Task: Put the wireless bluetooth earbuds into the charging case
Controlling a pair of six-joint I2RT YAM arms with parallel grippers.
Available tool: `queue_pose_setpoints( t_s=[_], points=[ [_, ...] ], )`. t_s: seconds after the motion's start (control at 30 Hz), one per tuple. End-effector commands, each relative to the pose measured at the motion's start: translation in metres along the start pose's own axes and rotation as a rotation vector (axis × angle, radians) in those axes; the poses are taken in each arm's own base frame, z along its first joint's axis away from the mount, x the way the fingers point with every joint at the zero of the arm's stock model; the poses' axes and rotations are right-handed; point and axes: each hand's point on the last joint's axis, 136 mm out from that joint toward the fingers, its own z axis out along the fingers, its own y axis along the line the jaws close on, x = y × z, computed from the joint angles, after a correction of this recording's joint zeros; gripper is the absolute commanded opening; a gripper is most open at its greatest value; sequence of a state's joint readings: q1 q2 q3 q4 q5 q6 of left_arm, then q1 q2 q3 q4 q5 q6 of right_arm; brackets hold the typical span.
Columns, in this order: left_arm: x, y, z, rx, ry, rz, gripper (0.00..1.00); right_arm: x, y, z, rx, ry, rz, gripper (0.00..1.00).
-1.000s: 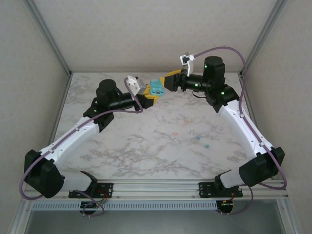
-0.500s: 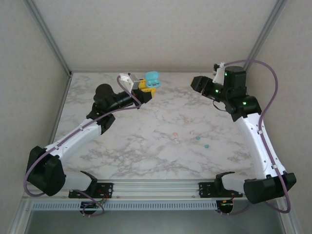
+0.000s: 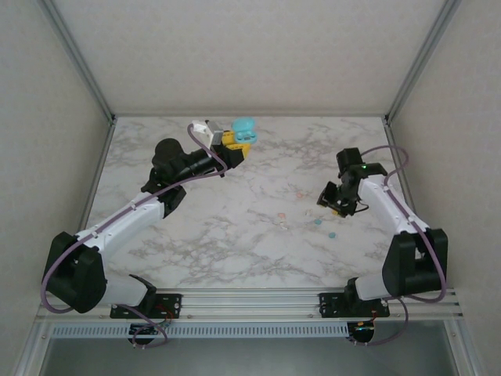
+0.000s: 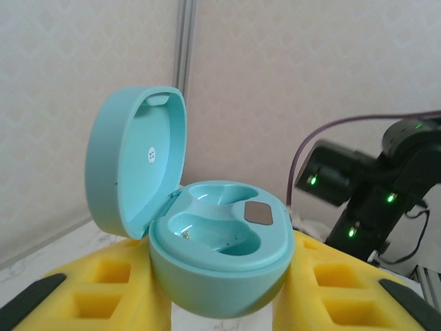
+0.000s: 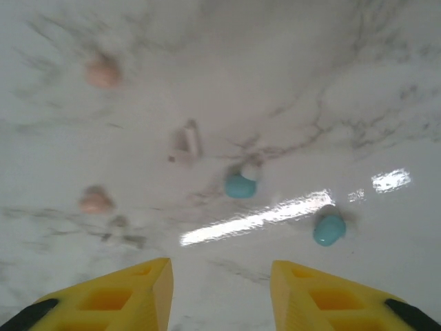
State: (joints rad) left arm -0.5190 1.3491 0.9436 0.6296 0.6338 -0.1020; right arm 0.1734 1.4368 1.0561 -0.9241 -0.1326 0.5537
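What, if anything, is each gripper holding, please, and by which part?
The left gripper clamps the open charging case by its base; right gripper holds nothing.

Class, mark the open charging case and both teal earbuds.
open teal charging case [image 4: 219,279], left wrist view, front of lower shell
upper teal earbud [image 5: 240,186], right wrist view, rounded body
lower teal earbud [image 5: 329,229], right wrist view, rounded body

We are finding the charging case [image 3: 243,128] sitting in the left gripper [image 3: 232,149], raised over the far side of the table [image 3: 180,243], left of centre. The earbuds [image 3: 318,222] are lying scattered on the table right of centre, with the right gripper [image 3: 333,198] hanging over their right edge.
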Motion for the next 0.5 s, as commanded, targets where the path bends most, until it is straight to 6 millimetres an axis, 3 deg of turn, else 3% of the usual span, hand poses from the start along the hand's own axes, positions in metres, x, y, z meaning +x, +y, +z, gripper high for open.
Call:
queue_pose_setpoints(
  t_s=[0.0, 0.17, 0.47],
  points=[
    [-0.013, -0.007, -0.006, 0.013, -0.022, 0.018, 0.19, 0.0, -0.004, 0.016, 0.017, 0.024, -0.026, 0.42],
    [-0.016, -0.008, -0.007, 0.009, -0.013, 0.029, 0.19, -0.01, -0.007, 0.035, 0.045, 0.025, -0.071, 0.44],
    [-0.018, -0.01, -0.007, 0.017, 0.0, 0.029, 0.2, -0.034, 0.026, 0.056, -0.058, 0.048, -0.178, 0.42]
  ],
)
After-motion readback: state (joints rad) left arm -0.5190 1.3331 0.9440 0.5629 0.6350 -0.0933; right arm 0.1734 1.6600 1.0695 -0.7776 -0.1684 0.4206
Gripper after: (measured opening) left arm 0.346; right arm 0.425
